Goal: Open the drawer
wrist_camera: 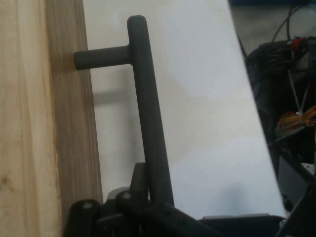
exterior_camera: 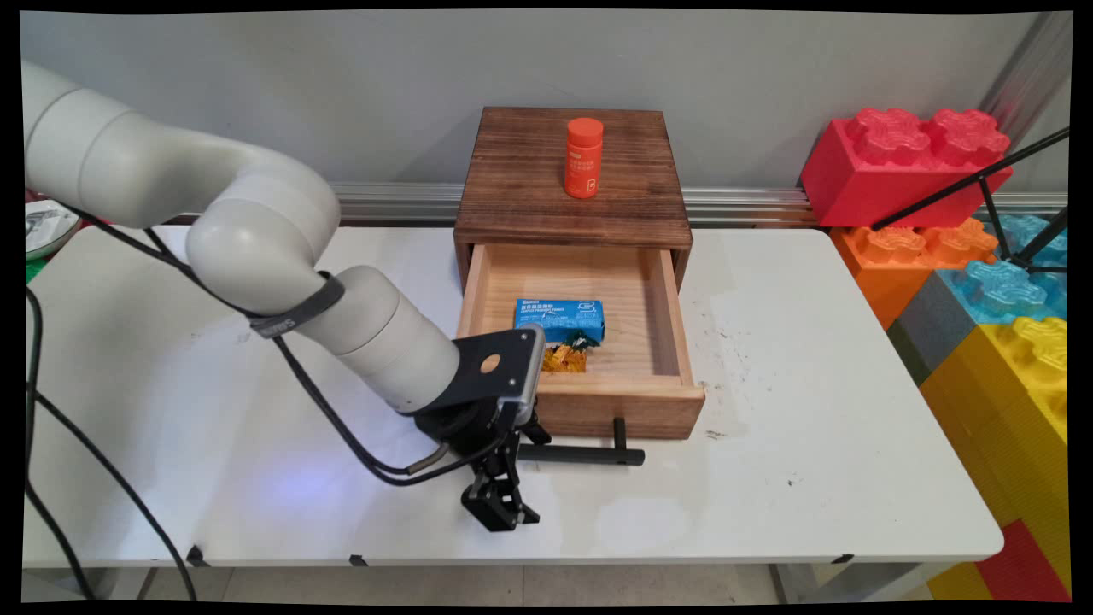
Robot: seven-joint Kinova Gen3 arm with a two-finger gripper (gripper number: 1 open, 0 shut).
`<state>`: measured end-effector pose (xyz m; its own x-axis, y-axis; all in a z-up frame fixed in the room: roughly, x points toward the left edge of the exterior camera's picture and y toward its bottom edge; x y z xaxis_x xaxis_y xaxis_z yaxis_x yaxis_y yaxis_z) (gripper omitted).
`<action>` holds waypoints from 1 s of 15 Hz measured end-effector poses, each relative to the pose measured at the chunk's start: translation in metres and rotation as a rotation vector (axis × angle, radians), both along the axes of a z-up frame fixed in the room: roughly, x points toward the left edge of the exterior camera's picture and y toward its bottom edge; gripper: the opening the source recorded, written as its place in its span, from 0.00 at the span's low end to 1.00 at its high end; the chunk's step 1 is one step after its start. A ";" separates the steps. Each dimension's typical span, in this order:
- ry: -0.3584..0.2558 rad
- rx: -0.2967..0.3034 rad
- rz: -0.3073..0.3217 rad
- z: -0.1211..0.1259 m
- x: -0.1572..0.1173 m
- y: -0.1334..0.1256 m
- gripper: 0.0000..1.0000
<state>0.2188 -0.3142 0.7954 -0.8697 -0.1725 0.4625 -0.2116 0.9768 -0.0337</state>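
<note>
end effector: the black end effector (exterior_camera: 499,504) sits low over the white counter (exterior_camera: 768,410), right at the left end of the drawer's handle. It looks spread, the fingers are apart.
handle: dark bar handle (exterior_camera: 581,454) on a short post, standing off the drawer front. In the hand view the bar (wrist_camera: 150,128) runs down into the black linkage at the bottom edge.
drawer: light wooden drawer (exterior_camera: 662,329) pulled out toward the near side of the counter.
inside the drawer: a blue packet (exterior_camera: 560,319) lying flat, with a small orange-yellow wrapper (exterior_camera: 565,359) just in front of it, both toward the left half.
cabinet: dark wooden cabinet (exterior_camera: 521,192) against the wall, with an orange bottle (exterior_camera: 584,158) standing upright on top.
off to the right: big toy bricks, red one (exterior_camera: 905,162) on top.
</note>
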 end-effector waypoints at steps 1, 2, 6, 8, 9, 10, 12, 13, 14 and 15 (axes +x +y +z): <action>0.001 0.001 -0.003 0.000 0.000 0.002 1.00; 0.002 0.003 -0.008 0.000 0.000 0.005 1.00; 0.008 0.011 -0.022 0.000 -0.001 0.017 1.00; 0.011 0.011 -0.028 0.001 -0.001 0.021 1.00; 0.012 0.010 -0.029 0.001 -0.001 0.023 1.00; 0.013 0.008 -0.029 0.001 -0.001 0.024 1.00; 0.014 0.005 -0.027 0.000 0.000 0.025 1.00; 0.014 0.002 -0.026 0.000 0.000 0.026 1.00; 0.015 0.001 -0.025 0.000 0.000 0.026 1.00; 0.014 -0.002 -0.024 0.000 0.001 0.026 1.00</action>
